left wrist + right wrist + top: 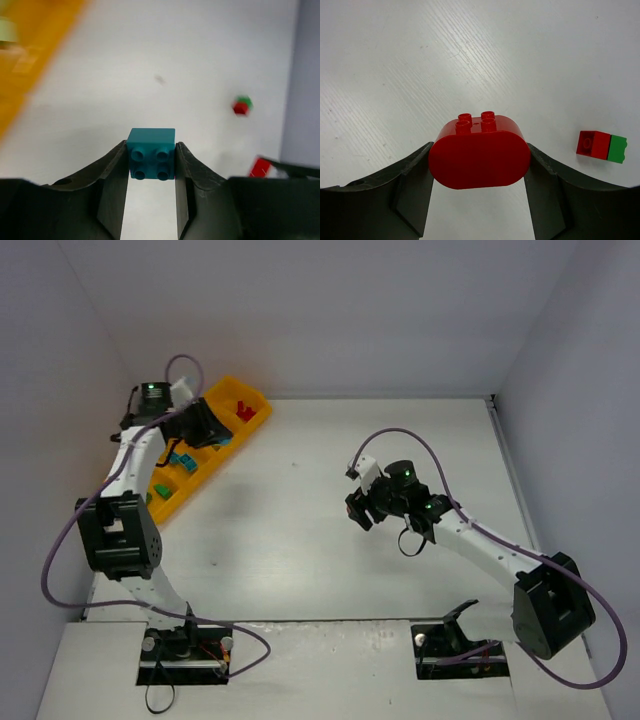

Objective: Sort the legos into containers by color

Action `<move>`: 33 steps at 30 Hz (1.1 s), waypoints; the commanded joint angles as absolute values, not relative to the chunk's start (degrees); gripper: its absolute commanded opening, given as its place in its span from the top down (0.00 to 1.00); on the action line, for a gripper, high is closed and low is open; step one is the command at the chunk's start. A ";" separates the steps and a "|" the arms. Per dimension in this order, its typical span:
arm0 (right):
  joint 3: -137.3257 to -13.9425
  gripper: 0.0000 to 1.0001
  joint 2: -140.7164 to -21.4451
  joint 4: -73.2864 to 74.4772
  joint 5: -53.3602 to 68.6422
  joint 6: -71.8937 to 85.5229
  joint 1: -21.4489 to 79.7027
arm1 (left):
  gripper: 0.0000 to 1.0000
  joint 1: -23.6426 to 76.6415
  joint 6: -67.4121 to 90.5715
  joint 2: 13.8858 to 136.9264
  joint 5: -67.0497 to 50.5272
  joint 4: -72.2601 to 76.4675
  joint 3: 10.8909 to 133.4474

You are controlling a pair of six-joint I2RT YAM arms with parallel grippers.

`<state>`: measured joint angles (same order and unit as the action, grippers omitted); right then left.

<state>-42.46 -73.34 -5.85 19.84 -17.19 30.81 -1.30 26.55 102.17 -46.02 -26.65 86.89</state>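
Partly done: left gripper [150, 149] grips a teal brick [150, 156], right gripper [480, 150] a red rounded brick [479, 160]; red-green pair [601, 146] unsorted to its right.

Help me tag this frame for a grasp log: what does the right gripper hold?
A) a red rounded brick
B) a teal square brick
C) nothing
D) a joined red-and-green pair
A: in the right wrist view the red rounded brick sits clamped in the right gripper; the teal brick is in the left gripper, and the red-and-green pair lies apart on the table.
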 commanded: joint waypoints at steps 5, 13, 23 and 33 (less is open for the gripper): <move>-46.23 0.92 -70.75 -7.56 21.79 -16.26 30.85 | 1.00 -9.31 22.42 95.71 -9.70 -34.80 93.86; -46.41 0.92 -70.49 -7.56 21.80 -16.35 30.85 | 0.92 -9.40 18.55 104.41 -0.53 -37.97 102.82; -45.62 0.91 -68.82 -6.86 21.45 -15.29 30.85 | 0.71 -9.49 17.84 111.18 1.76 -38.32 107.05; -46.49 0.91 -69.17 -6.68 21.71 -15.03 30.85 | 0.48 -9.49 17.93 108.81 0.44 -37.53 105.20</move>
